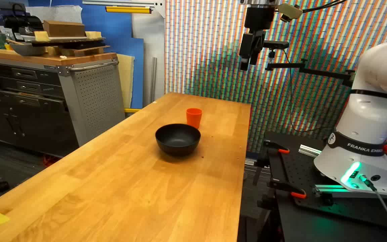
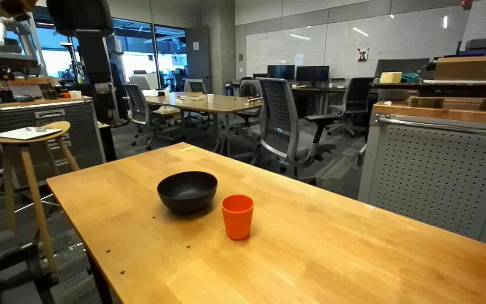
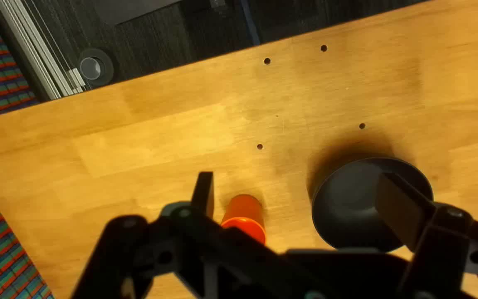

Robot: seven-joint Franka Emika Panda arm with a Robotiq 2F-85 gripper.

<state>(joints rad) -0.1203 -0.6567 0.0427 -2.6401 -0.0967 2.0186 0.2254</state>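
My gripper (image 1: pixel 249 64) hangs high above the wooden table (image 1: pixel 139 195), pointing down, with nothing held. In the wrist view its two fingers stand wide apart, and table, cup and bowl show below. An orange cup (image 2: pixel 238 220) stands upright on the table. Close beside it, a small gap apart, sits a black bowl (image 2: pixel 187 196), upright with no contents visible. From the wrist, the cup (image 3: pixel 245 207) appears near the left finger (image 3: pixel 203 193), its lower part hidden by the gripper. The right finger (image 3: pixel 401 207) overlaps the view of the bowl (image 3: pixel 342 203).
A metal cabinet (image 1: pixel 96 87) stands beyond the table's far long side. The robot's white base (image 1: pixel 358 168) is mounted on a black stand. A black bracket (image 1: pixel 314 71) juts out near the gripper. An office chair (image 2: pixel 285 122) and a wooden stool (image 2: pixel 28 136) stand around the table.
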